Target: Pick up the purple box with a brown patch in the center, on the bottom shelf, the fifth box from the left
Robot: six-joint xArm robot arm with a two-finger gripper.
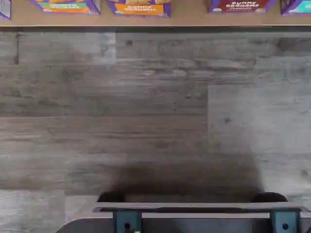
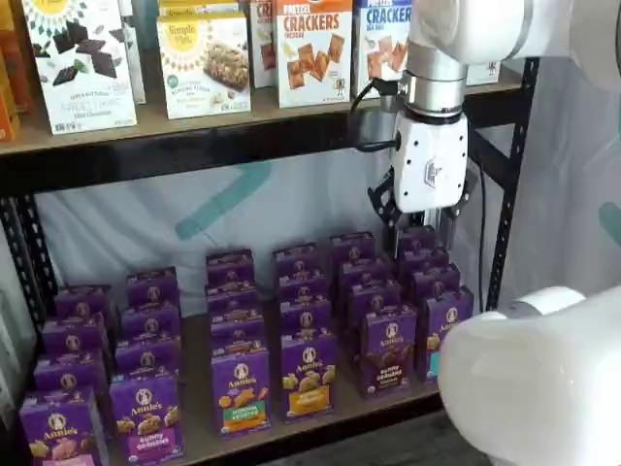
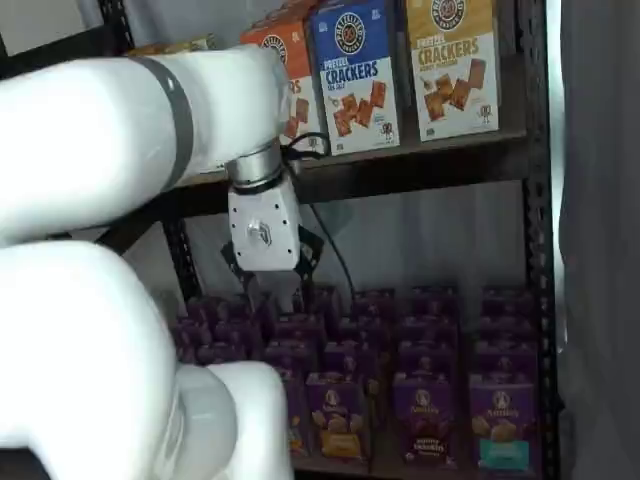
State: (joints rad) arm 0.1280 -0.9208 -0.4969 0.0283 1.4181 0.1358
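Note:
The purple box (image 2: 388, 349) with the brown patch stands upright in the front row of the bottom shelf (image 2: 197, 388), second from the right end in that row. It also shows in a shelf view as the purple box (image 3: 426, 420), and in the wrist view as the purple box (image 1: 240, 6) on the shelf's tan edge (image 1: 184, 19). My gripper (image 2: 423, 233) hangs in front of the rack, above and in front of that box. It is open, with nothing between its black fingers. The gripper (image 3: 272, 290) hangs left of the box's column here.
Neighbouring purple cartons flank the box: a yellow-centred one (image 2: 309, 374) on its left, a teal-marked one (image 2: 442, 330) on its right. Cracker boxes (image 2: 310, 49) fill the upper board. A black rack post (image 2: 512, 175) stands right. White arm links (image 2: 543, 379) (image 3: 100, 130) block parts of both shelf views.

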